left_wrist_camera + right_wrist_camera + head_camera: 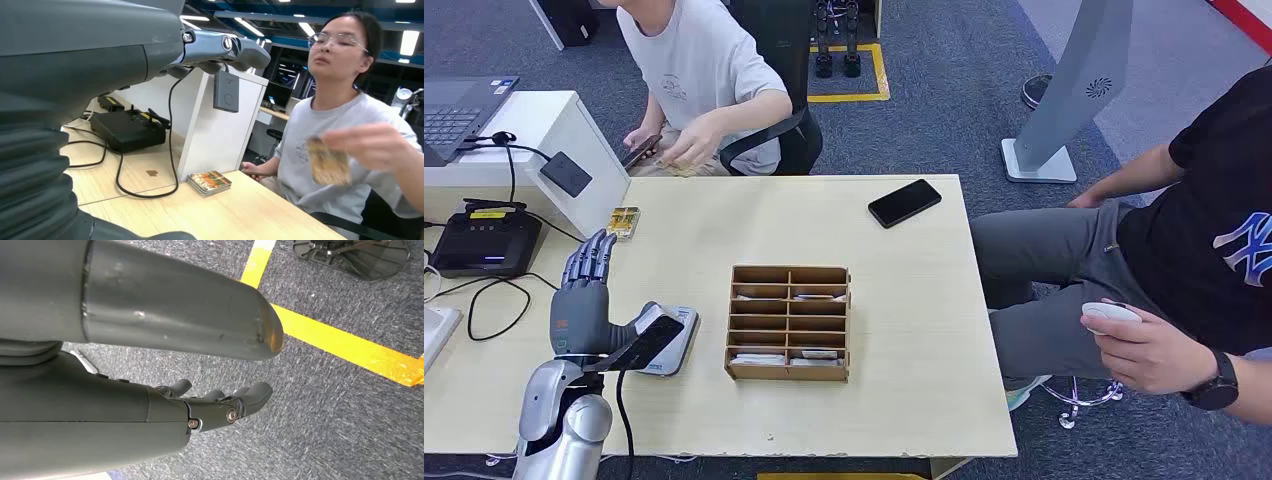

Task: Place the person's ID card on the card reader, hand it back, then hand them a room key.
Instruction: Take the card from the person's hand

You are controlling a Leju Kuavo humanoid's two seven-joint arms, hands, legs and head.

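Card reader [667, 340] just beside left hand [584, 300], fingers [592, 258] spread, empty.

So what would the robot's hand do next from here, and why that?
Probably reach forward, open, to take the card the person in the pale shirt is holding up. The left hand hovers over the table with its fingers spread and nothing in them, beside the card reader, and no card lies on that reader yet.
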